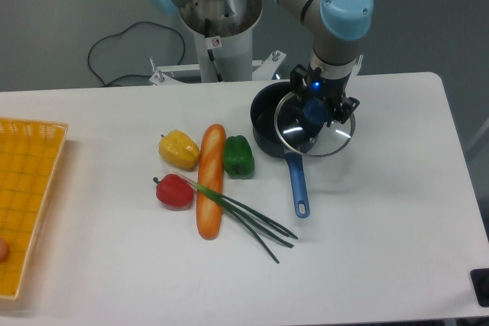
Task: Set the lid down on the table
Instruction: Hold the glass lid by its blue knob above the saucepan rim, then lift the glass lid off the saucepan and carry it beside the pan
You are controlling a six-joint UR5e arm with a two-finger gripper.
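The clear glass lid [334,132] with a thin metal rim hangs tilted in the air, partly over the dark saucepan [269,124] and partly out past its right rim. My gripper [315,111] comes down from above and is shut on the lid's blue knob [312,113]. The lid is lifted off the pot and does not touch the white table [382,211]. The pot's blue handle [298,185] points toward the front.
A yellow pepper [179,150], a red pepper [174,191], a green pepper [238,156], a baguette [210,180] and green onions [256,223] lie left of the pot. A yellow woven tray [27,196] sits at the left edge. The arm's base [221,28] stands behind the table.
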